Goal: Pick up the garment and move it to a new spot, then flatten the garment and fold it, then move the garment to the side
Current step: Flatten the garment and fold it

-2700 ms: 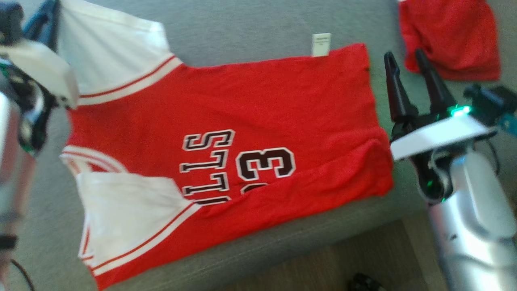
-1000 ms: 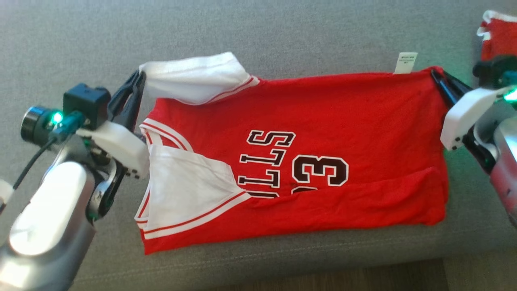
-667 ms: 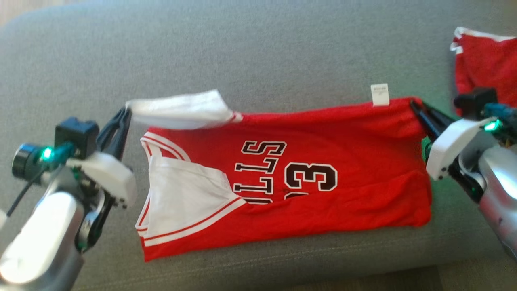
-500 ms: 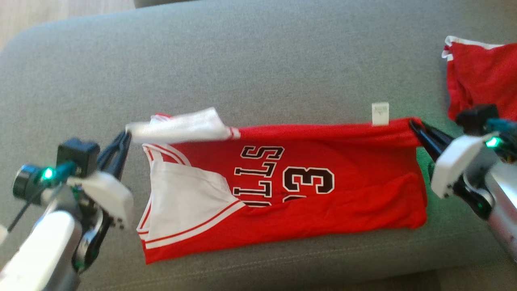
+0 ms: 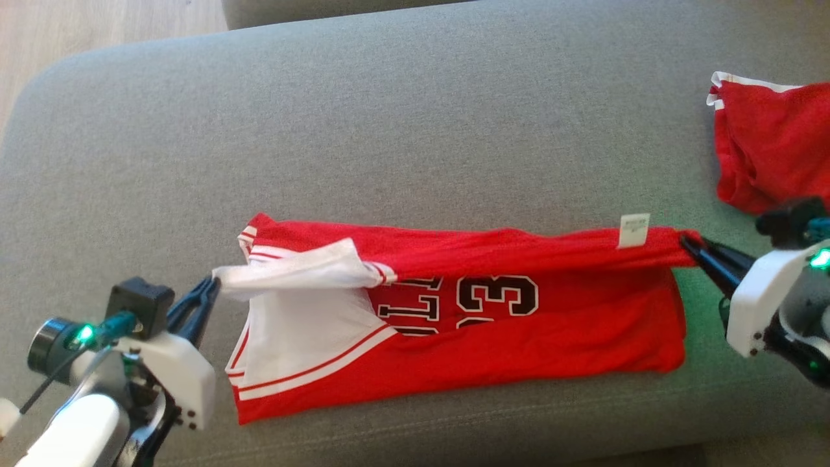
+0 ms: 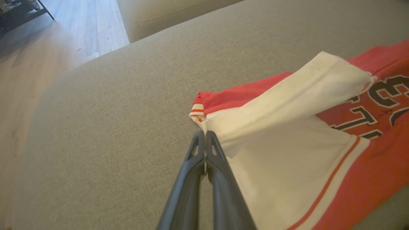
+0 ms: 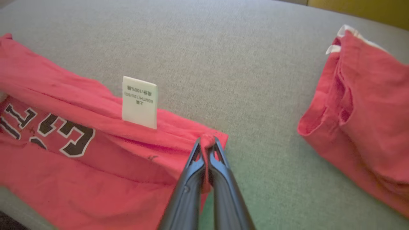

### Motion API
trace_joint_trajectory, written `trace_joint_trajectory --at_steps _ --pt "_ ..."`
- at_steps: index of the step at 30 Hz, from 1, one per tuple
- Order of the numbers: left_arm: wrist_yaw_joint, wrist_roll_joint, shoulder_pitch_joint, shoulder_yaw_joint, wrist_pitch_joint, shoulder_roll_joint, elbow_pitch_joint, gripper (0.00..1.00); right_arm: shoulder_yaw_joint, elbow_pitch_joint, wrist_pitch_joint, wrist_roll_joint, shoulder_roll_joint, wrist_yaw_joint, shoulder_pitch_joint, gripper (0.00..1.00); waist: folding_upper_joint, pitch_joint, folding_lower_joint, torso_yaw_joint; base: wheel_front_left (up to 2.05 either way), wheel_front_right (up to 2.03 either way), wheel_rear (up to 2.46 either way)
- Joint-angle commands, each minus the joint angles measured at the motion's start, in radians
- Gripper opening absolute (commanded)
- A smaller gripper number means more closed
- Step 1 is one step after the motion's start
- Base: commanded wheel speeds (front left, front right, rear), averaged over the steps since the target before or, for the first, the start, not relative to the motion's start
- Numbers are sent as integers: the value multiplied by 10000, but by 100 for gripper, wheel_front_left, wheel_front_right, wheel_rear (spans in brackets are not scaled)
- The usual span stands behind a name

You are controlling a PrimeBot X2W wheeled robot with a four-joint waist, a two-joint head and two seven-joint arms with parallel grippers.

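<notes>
The garment [image 5: 532,337] has its far edge pinched taut between the closed left gripper [image 5: 209,290] and the closed right gripper [image 5: 688,244], evidently for folding it lengthwise.

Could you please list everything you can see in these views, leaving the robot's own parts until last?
jersey: one, red and white with black lettering, on the sofa's front part, far edge doubled over
label: one, white, on the jersey's doubled edge
red cloth: one, red with white trim, sofa's far right
sofa: one, grey, under both fabrics
floor: one patch, light wood, beyond the sofa's left end
left claw: one, dark, shut on the jersey's white sleeve
right claw: one, dark, shut on the jersey's red corner
</notes>
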State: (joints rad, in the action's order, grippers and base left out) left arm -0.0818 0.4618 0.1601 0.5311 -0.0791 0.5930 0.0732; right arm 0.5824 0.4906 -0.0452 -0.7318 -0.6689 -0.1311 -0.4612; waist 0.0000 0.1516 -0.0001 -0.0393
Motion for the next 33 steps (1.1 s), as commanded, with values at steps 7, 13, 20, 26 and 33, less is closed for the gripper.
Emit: trace_joint_trajectory --at_steps 7,13,20,26,33 --pt "152 165 -165 -142 -509 802 -508 0 -769 -1339 -1590 -417 -530 4 1094 0 0 -118 1 -67 0 0 0" --pt "167 165 -308 -54 -597 924 -602 0 -1167 -1764 -2250 -376 -581 4 1580 0 0 -176 1 -67 0 0 0" --pt "417 426 -628 193 -1161 1174 -711 0 -1637 -2235 -3088 -476 -460 4 2138 59 0 -246 1 -81 0 0 0" --pt "397 602 -757 284 -1576 1263 -796 100 -2270 -2399 -3800 -558 -243 4 2533 100 0 -291 1 -68 0 0 0" --pt "-153 583 -577 -194 -773 977 -1014 100 -3955 -2603 -3275 -40 357 4 2630 100 0 -308 1 -35 0 0 0"
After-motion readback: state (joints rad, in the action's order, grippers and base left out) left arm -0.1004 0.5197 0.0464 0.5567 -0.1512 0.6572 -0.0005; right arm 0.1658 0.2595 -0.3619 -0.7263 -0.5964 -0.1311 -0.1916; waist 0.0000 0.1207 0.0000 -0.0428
